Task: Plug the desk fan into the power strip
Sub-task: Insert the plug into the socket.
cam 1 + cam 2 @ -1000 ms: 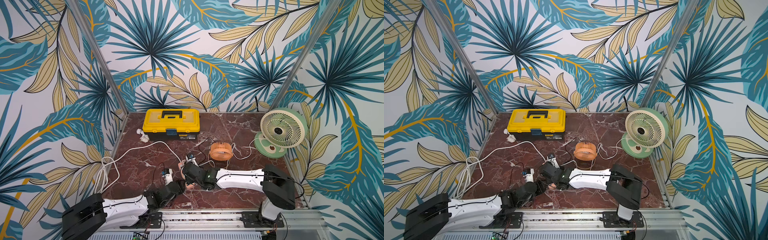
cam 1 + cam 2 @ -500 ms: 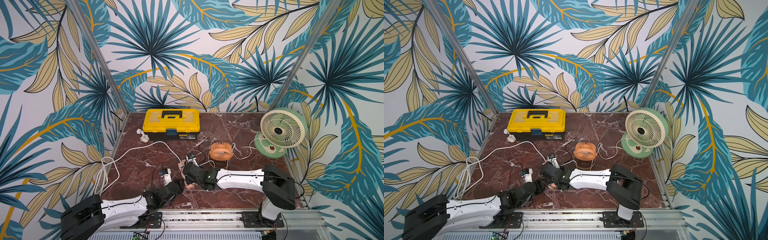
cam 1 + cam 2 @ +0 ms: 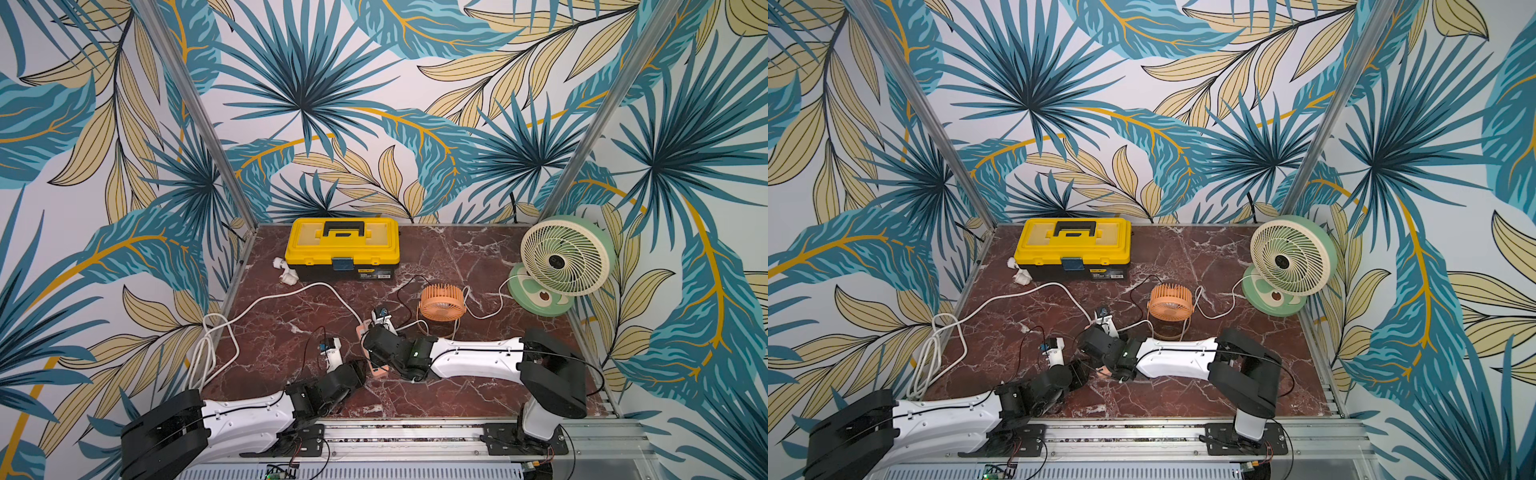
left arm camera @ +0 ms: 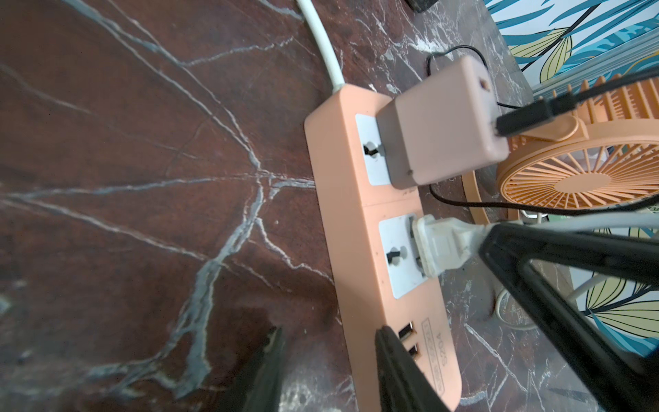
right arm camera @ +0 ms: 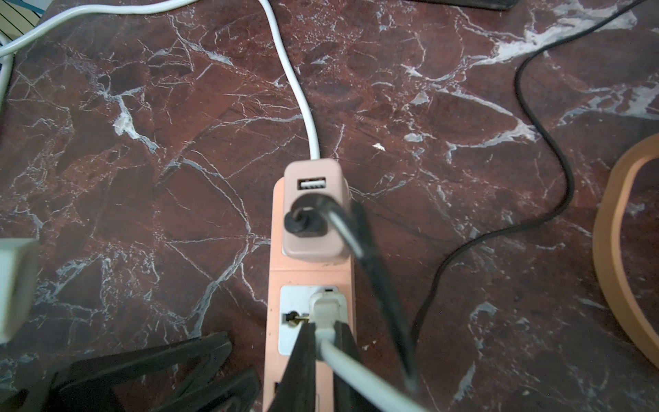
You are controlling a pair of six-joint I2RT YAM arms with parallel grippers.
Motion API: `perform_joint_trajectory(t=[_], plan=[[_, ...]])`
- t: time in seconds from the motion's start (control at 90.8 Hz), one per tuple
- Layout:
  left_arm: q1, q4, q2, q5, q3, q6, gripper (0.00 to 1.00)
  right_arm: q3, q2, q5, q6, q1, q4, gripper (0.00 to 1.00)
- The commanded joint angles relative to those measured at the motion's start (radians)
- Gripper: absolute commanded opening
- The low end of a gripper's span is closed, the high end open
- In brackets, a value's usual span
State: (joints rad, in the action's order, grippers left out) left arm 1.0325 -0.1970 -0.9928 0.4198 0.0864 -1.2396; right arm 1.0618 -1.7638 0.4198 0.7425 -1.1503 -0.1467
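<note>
The salmon-orange power strip (image 4: 360, 228) (image 5: 274, 285) lies on the marble table, mostly hidden under both arms in the top views. My right gripper (image 5: 323, 324) is shut on the white plug (image 4: 437, 246) of the green desk fan (image 3: 567, 257). The plug sits at the strip's second socket, and one brass prong (image 5: 301, 318) shows at a socket hole. My left gripper (image 4: 331, 360) is open. One of its fingers (image 4: 388, 360) rests on the strip's face by the USB ports and the other hangs over the bare table beside the strip.
A pink USB adapter (image 4: 442, 125) with a black cable fills the first socket, feeding a small orange fan (image 3: 441, 301). A yellow toolbox (image 3: 343, 247) stands at the back. The strip's thick white cord (image 3: 208, 345) loops along the left edge.
</note>
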Motion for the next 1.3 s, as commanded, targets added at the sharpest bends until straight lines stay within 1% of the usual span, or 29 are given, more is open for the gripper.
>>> perform_joint_trajectory(t=[0.0, 0.099, 0.231, 0.342, 0.496, 0.584, 0.716, 0.859, 0.947, 1.113, 1.289], plan=[[-0.004, 0.054, -0.001, 0.006, -0.03, 0.0, 0.46, -0.073, -0.072, -0.056, 0.026, -0.012, -0.146, 0.0], [-0.004, 0.054, 0.003, 0.008, -0.031, 0.002, 0.46, -0.088, -0.079, -0.054, 0.032, -0.021, -0.136, 0.0], [-0.004, 0.054, 0.004, 0.008, -0.031, 0.001, 0.46, -0.069, -0.098, -0.024, 0.033, -0.045, -0.189, 0.0], [-0.004, 0.055, 0.008, 0.008, -0.031, 0.003, 0.46, -0.067, -0.109, -0.037, 0.036, -0.05, -0.217, 0.0], [-0.003, 0.059, 0.014, 0.009, -0.034, 0.003, 0.46, -0.086, -0.076, -0.034, 0.054, -0.07, -0.281, 0.0], [-0.003, 0.058, 0.013, 0.011, -0.031, 0.005, 0.46, -0.102, -0.07, -0.053, 0.072, -0.07, -0.305, 0.0], [-0.004, 0.049, 0.002, 0.008, -0.029, 0.006, 0.46, -0.082, -0.114, -0.094, 0.089, -0.064, -0.346, 0.0], [-0.003, 0.055, 0.008, 0.007, -0.029, 0.007, 0.46, -0.1, -0.126, -0.138, 0.101, -0.039, -0.316, 0.0], [-0.003, 0.058, 0.013, 0.008, -0.029, 0.01, 0.46, -0.103, -0.159, -0.193, 0.095, -0.019, -0.291, 0.0], [-0.003, 0.059, 0.013, 0.007, -0.03, 0.009, 0.46, -0.088, -0.197, -0.248, 0.074, -0.011, -0.251, 0.0], [-0.004, 0.061, 0.016, 0.011, -0.028, 0.013, 0.46, -0.063, -0.228, -0.23, 0.072, 0.002, -0.254, 0.0]])
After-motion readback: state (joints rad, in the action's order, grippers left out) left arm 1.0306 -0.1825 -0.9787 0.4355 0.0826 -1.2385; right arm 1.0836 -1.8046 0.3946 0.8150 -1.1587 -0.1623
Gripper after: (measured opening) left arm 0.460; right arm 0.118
